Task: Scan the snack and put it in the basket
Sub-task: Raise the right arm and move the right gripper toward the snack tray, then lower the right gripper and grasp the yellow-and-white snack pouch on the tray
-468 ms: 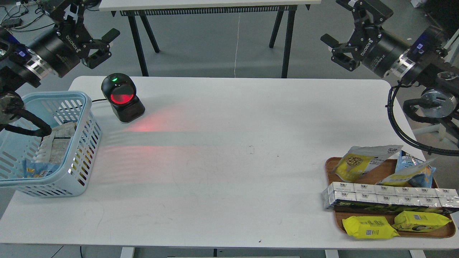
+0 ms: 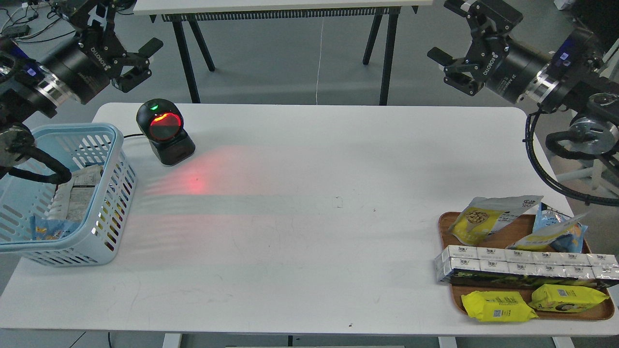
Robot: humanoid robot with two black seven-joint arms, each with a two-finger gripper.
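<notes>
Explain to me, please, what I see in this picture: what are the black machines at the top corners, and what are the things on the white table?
The picture is taken from the robot's own head, looking down. The black machines are its arms. The left gripper and right gripper are both open and hold nothing. On the table stand a barcode scanner shining red light, a light blue basket with some packets inside, and a wooden tray of goods. On the tray's far side lies the snack, a white-and-yellow pouch.
</notes>
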